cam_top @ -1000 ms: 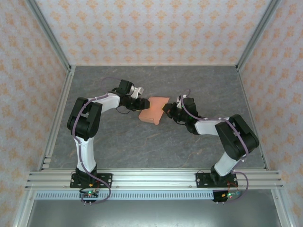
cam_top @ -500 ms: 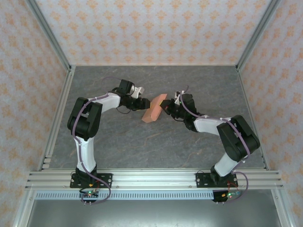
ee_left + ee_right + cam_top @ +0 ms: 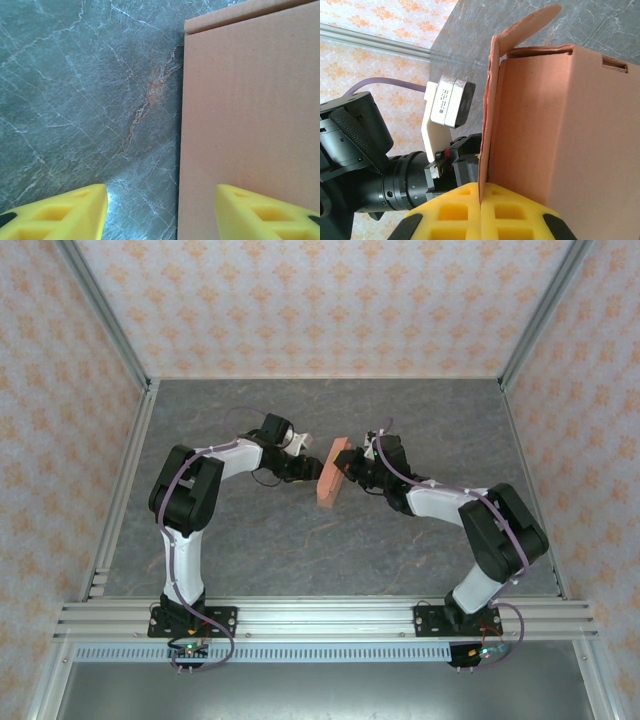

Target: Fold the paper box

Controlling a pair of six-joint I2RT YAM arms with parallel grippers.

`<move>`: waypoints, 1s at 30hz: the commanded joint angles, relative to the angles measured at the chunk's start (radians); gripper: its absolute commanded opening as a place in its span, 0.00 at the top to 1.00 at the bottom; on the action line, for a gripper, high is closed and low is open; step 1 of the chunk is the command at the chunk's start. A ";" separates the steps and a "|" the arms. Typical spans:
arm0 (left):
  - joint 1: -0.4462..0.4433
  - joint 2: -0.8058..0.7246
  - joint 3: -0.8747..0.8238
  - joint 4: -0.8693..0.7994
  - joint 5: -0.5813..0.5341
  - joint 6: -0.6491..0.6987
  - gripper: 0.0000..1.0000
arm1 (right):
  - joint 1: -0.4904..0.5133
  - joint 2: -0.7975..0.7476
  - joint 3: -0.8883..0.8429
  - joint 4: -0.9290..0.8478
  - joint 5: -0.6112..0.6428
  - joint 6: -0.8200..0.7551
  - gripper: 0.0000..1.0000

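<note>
- Cream walls (image 3: 330,300) with an orange flower pattern close in a grey marbled worktop (image 3: 400,550). Aluminium rails (image 3: 330,618) run along its near edge, where both arm bases are bolted.
- The paper box (image 3: 332,472) stands on edge near the middle of the worktop, between my two tools. From above it reads as a narrow salmon strip.
- My right tool (image 3: 481,195) is closed, its yellow pads pinching a thin side flap (image 3: 487,125) of the paper box. The box body rises to the right of that flap, with a rounded tab (image 3: 530,20) at the top and a small slot (image 3: 615,62) at the far corner.
- My left tool (image 3: 160,215) stands partly open and grips nothing, with bare worktop in the gap. One yellow finger (image 3: 265,212) overlaps the flat face of the box, and I cannot tell whether it touches.
- In the way: in the right wrist view, the left arm's black wrist (image 3: 365,165) and a white camera block (image 3: 447,102) sit close beyond the pinched flap. A purple cable (image 3: 380,85) loops behind them.
- Writing: the white camera block carries a few lines of dark print, too small for me to read.
- A rust-coloured vein (image 3: 152,90) crosses the worktop just beside the box's edge.
</note>
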State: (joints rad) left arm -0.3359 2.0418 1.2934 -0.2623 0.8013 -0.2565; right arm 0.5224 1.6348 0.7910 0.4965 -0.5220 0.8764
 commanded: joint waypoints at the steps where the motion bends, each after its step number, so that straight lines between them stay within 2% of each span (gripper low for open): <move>1: -0.018 -0.014 -0.007 -0.068 -0.074 0.003 0.41 | 0.011 -0.003 0.013 -0.047 0.060 -0.049 0.98; 6: -0.014 -0.093 -0.036 -0.062 -0.211 -0.025 0.38 | 0.013 0.004 0.003 -0.060 0.074 -0.060 0.98; 10: -0.009 -0.216 -0.094 -0.039 -0.351 -0.046 0.35 | 0.013 0.008 0.001 -0.065 0.079 -0.064 0.98; 13: -0.008 -0.340 -0.188 0.018 -0.445 -0.061 0.32 | 0.013 0.009 0.002 -0.069 0.080 -0.066 0.98; 15: -0.018 -0.453 -0.296 0.111 -0.459 -0.077 0.31 | 0.014 0.005 0.004 -0.075 0.084 -0.068 0.98; 18: -0.095 -0.618 -0.462 0.257 -0.512 -0.089 0.23 | 0.013 0.005 0.008 -0.087 0.085 -0.073 0.98; 22: -0.280 -0.741 -0.622 0.439 -0.649 -0.027 0.14 | 0.014 0.007 0.012 -0.092 0.086 -0.070 0.98; 25: -0.356 -0.750 -0.680 0.531 -0.710 0.006 0.10 | 0.015 0.011 0.018 -0.092 0.083 -0.067 0.98; 30: -0.410 -0.632 -0.588 0.477 -0.811 0.080 0.07 | 0.016 0.014 0.022 -0.090 0.082 -0.067 0.98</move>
State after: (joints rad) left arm -0.7326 1.3582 0.6498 0.1581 0.1104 -0.2401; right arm 0.5301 1.6348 0.8024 0.4671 -0.4812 0.8513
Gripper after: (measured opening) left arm 0.929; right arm 0.045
